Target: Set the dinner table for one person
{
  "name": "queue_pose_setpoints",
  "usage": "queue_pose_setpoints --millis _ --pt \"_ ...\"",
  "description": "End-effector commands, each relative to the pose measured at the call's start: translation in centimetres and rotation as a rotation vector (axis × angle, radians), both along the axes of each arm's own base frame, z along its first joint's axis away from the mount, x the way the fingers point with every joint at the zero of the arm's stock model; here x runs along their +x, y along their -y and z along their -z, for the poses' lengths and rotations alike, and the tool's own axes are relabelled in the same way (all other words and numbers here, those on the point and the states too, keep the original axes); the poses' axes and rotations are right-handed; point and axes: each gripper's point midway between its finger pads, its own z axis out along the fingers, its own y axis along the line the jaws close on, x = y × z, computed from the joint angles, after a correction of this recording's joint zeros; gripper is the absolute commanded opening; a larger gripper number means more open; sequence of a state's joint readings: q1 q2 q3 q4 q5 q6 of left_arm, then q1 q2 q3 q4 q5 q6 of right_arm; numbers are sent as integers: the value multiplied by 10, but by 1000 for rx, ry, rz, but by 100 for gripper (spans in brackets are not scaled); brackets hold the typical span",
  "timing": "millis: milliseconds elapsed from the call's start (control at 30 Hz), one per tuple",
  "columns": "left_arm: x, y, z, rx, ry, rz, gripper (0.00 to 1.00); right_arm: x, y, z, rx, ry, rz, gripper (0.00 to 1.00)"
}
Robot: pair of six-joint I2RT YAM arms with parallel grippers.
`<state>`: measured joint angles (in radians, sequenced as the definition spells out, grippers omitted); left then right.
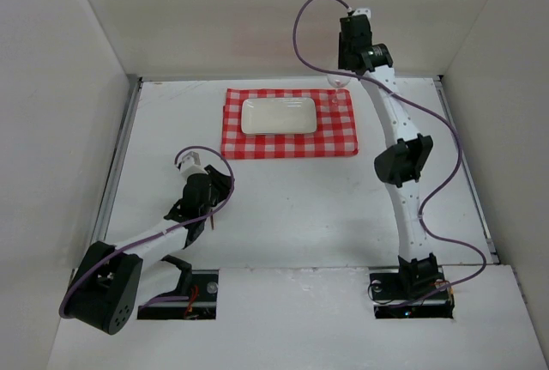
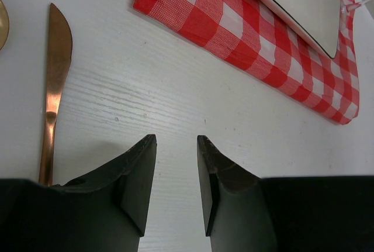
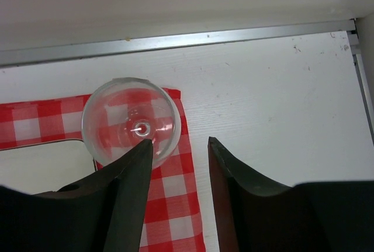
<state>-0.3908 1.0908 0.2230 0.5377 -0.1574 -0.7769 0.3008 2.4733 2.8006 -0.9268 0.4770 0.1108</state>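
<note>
From where I stand the place setting is partly laid: the red-and-white checked cloth (image 1: 287, 142) lies toward the far middle of the white tabletop (image 1: 292, 207), which fills the whole floor of the booth, with the small white plate (image 1: 277, 116) lying on the cloth. A clear stemmed glass (image 3: 123, 111) stands upright on the cloth's far right corner, just beside the plate. The right arm is stretched out over that corner. Its right tool (image 3: 180, 144) has its jaws well apart with nothing between them, and the glass sits off to one side of one finger, not inside the gap. It looks to me as though the glass step is finished and the arm only needs to get clear. That calls for a straight lift away, since the near finger is close enough to the bowl that a sideways drift could tip it. The left tool (image 2: 176, 140) hangs low over bare tabletop near the left arm's base, jaws parted a little and empty. A copper-coloured knife (image 2: 57, 65) lies flat just beside it, well short of the cloth. My guess is that the cutlery comes next: the left tool would have to shift across to the handle, line its jaws across it, and press right down to the surface. A thin flat handle gives little to pinch.
</note>
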Motion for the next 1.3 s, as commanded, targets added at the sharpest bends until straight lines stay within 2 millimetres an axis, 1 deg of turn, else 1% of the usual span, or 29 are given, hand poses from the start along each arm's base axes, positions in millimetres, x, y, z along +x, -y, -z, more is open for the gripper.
queue_pose_setpoints --millis 0,267,400,467,500,567,600,633,667,733,800,867,900,967,1033,1067,1133,1167,1233,1267 --pt "6 2 -12 -26 49 -2 32 -11 -3 -85 90 184 -14 49" --pt "6 2 -13 -25 52 -2 32 -14 -5 -86 112 180 -14 49" --pt "6 2 -14 -23 53 -3 32 -19 -6 -99 124 203 -17 49" --pt "6 1 -15 -23 57 -5 32 -28 -13 -110 135 212 -35 48" --pt "6 -1 -16 -24 60 -9 32 -36 -19 -117 147 213 -53 42" --pt "6 -2 -20 -27 72 -13 32 -56 -40 -128 202 206 -90 24" --pt "5 -3 -22 -28 76 -15 32 -68 -52 -131 228 199 -112 15" --pt "5 -4 -23 -29 81 -18 32 -81 -68 -137 250 203 -155 9" --pt "4 -6 -25 -28 86 -25 31 -93 -85 -141 267 227 -205 6" --pt "4 -10 -28 -18 93 -40 29 -125 -110 -158 313 329 -308 5" --pt "3 -14 -32 -4 99 -53 21 -165 -124 -164 404 381 -376 6" --pt "2 -17 -40 -4 110 -72 13 -202 -141 -151 465 371 -449 6" --pt "1 -17 -46 -8 117 -80 11 -219 -152 -137 476 350 -485 7" --pt "-1 -18 -63 -13 144 -92 10 -247 -179 -102 491 312 -545 8" --pt "-3 -24 -82 10 161 -113 10 -271 -206 -62 479 268 -601 9" --pt "-5 -28 -86 33 147 -127 10 -280 -216 -41 461 238 -613 9" --pt "-11 -34 -85 85 91 -134 11 -296 -225 -5 418 186 -610 10" --pt "-16 -38 -80 109 52 -138 12 -305 -225 7 395 171 -607 11" --pt "-27 -47 -66 161 -21 -155 13 -321 -221 26 365 151 -606 14" --pt "-32 -53 -58 190 -54 -173 15 -328 -216 32 355 150 -607 15"
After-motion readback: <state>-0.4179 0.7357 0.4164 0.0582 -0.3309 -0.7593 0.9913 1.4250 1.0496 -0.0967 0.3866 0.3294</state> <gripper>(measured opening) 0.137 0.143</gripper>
